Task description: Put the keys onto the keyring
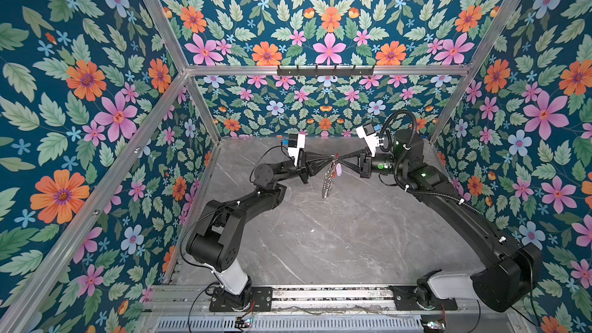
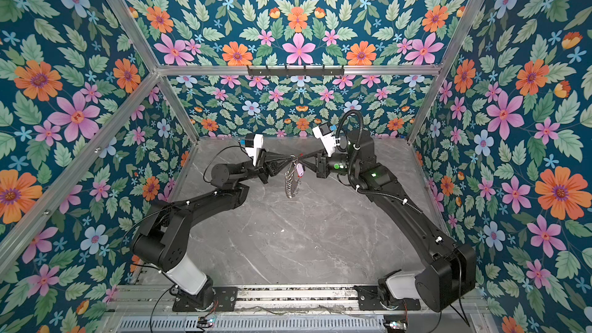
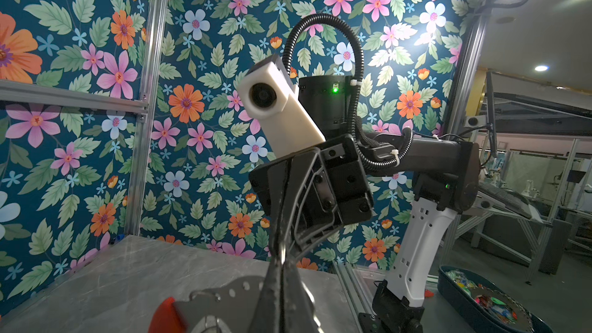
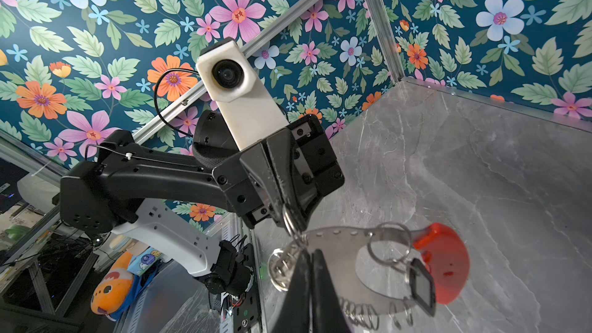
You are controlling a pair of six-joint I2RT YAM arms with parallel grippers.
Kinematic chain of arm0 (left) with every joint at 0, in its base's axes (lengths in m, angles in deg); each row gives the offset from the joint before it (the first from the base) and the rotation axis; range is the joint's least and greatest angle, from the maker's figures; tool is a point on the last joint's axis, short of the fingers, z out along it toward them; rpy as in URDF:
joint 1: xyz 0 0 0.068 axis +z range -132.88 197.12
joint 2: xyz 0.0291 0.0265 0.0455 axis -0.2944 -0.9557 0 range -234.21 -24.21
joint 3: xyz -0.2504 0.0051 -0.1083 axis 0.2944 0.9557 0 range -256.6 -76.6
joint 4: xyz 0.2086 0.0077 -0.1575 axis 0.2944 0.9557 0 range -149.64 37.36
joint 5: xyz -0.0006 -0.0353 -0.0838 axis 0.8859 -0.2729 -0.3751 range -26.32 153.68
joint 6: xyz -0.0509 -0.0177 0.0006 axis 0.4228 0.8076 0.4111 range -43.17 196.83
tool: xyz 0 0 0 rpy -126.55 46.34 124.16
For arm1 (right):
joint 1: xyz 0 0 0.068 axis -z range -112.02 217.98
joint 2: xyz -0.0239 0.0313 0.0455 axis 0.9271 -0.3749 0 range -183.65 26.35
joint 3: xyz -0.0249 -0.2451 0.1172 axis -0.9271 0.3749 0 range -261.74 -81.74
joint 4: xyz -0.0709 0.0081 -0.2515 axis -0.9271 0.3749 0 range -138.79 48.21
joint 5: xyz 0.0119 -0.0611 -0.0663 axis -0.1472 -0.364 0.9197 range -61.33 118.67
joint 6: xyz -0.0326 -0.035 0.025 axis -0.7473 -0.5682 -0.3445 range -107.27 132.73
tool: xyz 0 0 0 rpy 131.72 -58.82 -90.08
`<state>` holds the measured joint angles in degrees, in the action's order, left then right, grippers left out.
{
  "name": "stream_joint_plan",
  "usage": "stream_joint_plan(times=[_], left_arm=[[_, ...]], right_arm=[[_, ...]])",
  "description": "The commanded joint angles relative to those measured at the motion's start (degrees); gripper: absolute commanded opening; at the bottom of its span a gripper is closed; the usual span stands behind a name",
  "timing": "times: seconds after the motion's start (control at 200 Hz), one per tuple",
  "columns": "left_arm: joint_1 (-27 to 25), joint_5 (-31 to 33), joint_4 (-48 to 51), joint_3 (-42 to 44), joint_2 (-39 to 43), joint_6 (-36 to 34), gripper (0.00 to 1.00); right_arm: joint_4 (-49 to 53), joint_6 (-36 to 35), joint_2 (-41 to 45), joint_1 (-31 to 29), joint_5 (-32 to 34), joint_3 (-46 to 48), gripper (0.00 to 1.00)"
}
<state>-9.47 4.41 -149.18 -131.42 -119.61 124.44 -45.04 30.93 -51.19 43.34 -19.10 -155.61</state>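
Two shut pincers are facing tip to tip in a top view, left pincer [image 1: 327, 159] and right pincer [image 1: 342, 161] both pinching the keyring [image 1: 327, 184], dangling lengthwise below them. Left wrist view: its red section [image 3: 166, 315] is showing beside my grip. Right wrist view: the black-framed tag [image 4: 423, 286] is hanging on it.

**Grey marble-look table [image 1: 336, 251] enclosed by flowered walls [image 1: 96, 123]**
Pale veins cross its top. A metal rail [image 1: 330, 294] runs along the front edge, with a black plate [image 1: 241, 299] on the rail's left stretch and a second plate [image 1: 423, 300] on its right. A small white speck [image 1: 312, 230] lies well behind the rail's middle.
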Motion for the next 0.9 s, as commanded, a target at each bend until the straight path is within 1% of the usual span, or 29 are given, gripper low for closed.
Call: stream_joint_plan(times=[0.0, 0.135, 0.325, 0.395, 0.445, 0.55, 0.605, 0.74, 0.895], left_arm=[[-0.1, 2.3, -5.6, 0.0, 0.0, 0.3, 0.00], [-0.7, 2.9, -6.2, 0.1, -0.4, 0.3, 0.00], [-1.0, 3.9, -6.3, 0.5, -0.9, 0.2, 0.00], [-1.0, 4.0, -6.3, 0.5, -0.9, 0.2, 0.00], [-1.0, 3.9, -6.4, 0.5, -0.9, 0.2, 0.00], [-1.0, 3.6, -6.3, 0.3, -1.0, 0.7, 0.00], [-1.0, 3.4, -6.3, 0.3, -1.2, 1.1, 0.00], [-1.1, 3.1, -6.3, 0.1, -1.5, 2.0, 0.00], [-1.4, 3.3, -6.3, -0.3, -1.8, 2.5, 0.00]], right_arm=[[-0.5, 0.7, -0.3, -0.1, -0.2, 0.0, 0.00], [-2.5, 2.0, -1.2, -1.0, -0.8, -0.2, 0.00], [-2.1, 2.0, -2.1, -1.5, -0.8, -0.6, 0.00], [-0.7, 1.3, -1.6, -1.5, 0.5, -0.6, 0.00], [1.1, 0.6, -0.8, -1.4, 3.3, -0.7, 0.00], [4.4, -1.5, 1.5, -0.8, 9.6, -0.8, 0.14], [5.1, -2.3, 2.5, -0.7, 10.9, -1.0, 0.18], [5.8, -3.3, 3.5, -0.8, 10.6, -2.2, 0.20], [4.0, -3.2, 3.1, -1.7, 7.5, -2.5, 0.18]])
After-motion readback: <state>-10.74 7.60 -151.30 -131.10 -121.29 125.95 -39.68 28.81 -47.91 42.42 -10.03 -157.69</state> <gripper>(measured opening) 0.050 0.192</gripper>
